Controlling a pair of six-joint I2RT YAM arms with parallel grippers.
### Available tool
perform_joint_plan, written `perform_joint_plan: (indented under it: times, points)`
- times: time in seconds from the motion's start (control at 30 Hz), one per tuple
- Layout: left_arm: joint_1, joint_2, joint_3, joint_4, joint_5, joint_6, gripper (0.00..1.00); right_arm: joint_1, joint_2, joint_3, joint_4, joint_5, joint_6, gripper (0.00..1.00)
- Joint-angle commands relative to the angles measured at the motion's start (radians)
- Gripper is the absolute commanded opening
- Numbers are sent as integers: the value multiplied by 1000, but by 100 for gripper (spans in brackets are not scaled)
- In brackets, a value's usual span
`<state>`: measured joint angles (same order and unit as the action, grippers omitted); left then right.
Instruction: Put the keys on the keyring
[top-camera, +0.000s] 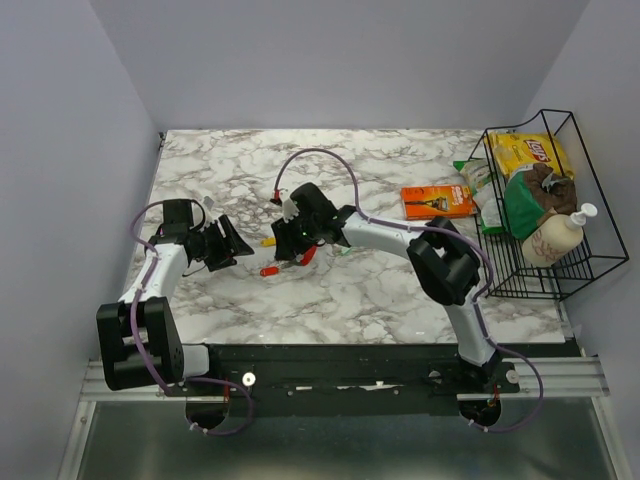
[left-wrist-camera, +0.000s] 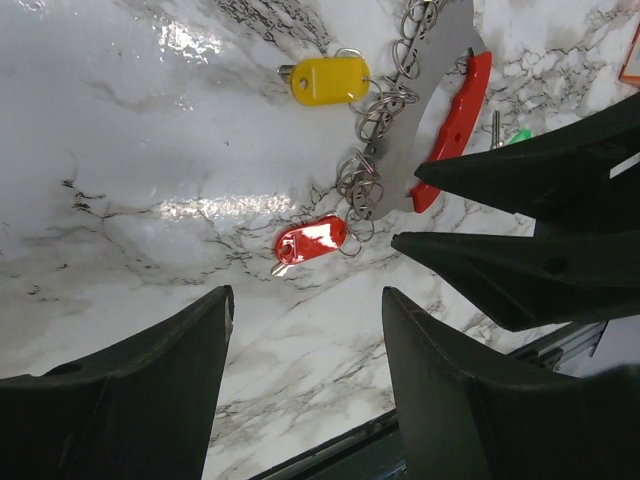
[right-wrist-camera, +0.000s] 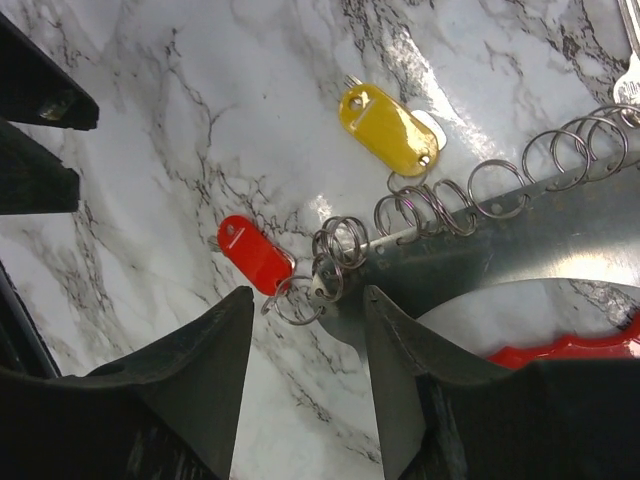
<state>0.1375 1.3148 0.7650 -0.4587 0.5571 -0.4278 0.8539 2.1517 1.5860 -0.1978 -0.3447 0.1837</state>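
A red-headed key and a yellow-headed key lie on the marble table, each on a small metal keyring. A grey metal plate with a red grip carries a row of several more rings. My right gripper is open, low over the red key's ring, with one finger above the plate's end. My left gripper is open and empty, a short way left of the red key. A green key head peeks from behind my right fingers.
An orange flat packet lies right of the grippers. A black wire basket with a chip bag and a lotion bottle stands at the right edge. Purple cables loop over the arms. Walls close the table's back and sides.
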Motion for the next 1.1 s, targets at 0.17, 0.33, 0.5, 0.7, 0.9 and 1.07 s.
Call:
perform_joint_plan:
  times: [0.17, 0.33, 0.5, 0.7, 0.9, 1.07]
  points:
    - [5, 17, 5, 2, 21, 26, 70, 4, 66, 35, -38, 26, 11, 48]
    - [4, 24, 5, -1, 20, 26, 70, 4, 85, 45, -37, 1, 14, 47]
    - [4, 23, 5, -3, 17, 26, 70, 4, 97, 49, -28, -26, 20, 42]
    - [5, 24, 5, -3, 15, 27, 71, 4, 103, 57, -25, -48, 22, 39]
    - [4, 23, 5, -3, 15, 27, 70, 5, 94, 39, -6, -96, 7, 36]
    - [5, 21, 5, -3, 15, 27, 70, 5, 96, 34, -5, -97, 5, 29]
